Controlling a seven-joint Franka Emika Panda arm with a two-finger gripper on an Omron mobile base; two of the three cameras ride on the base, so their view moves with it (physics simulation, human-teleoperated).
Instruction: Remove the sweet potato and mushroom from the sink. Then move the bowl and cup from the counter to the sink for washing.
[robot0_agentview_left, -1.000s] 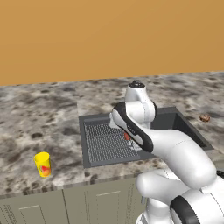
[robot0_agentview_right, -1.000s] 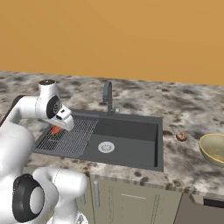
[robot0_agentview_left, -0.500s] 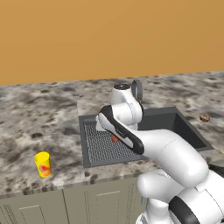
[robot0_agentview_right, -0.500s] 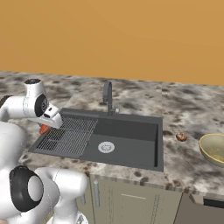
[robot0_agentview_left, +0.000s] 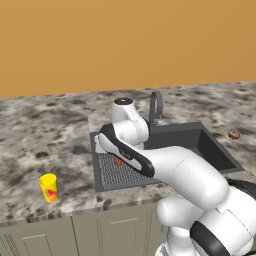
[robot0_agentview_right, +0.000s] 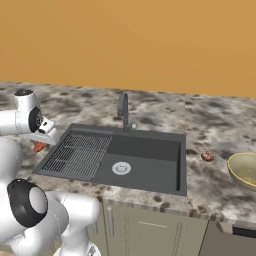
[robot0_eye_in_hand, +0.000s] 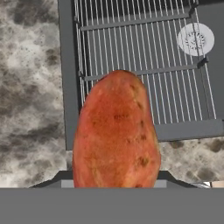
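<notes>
One sweet potato (robot0_eye_in_hand: 116, 131). One mushroom (robot0_agentview_right: 207, 156). One bowl (robot0_agentview_right: 244, 171). One cup (robot0_agentview_left: 49, 187). One sink (robot0_agentview_right: 150, 172), with one faucet (robot0_agentview_right: 123, 111), one drain (robot0_agentview_right: 121, 168), one ribbed drainer grid (robot0_agentview_right: 77, 153).

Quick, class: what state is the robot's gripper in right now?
Gripper: closed on the sweet potato, carried above the left rim of the sink.

The arm (robot0_agentview_left: 175, 167) is glossy white, built of thick rounded links like swollen tubes. A black band runs along one link, and dark grey rings mark the joints; one large black ring with a grey inner disc sits low on the body. The topmost joint ends in a round white cap with a dark top.
</notes>
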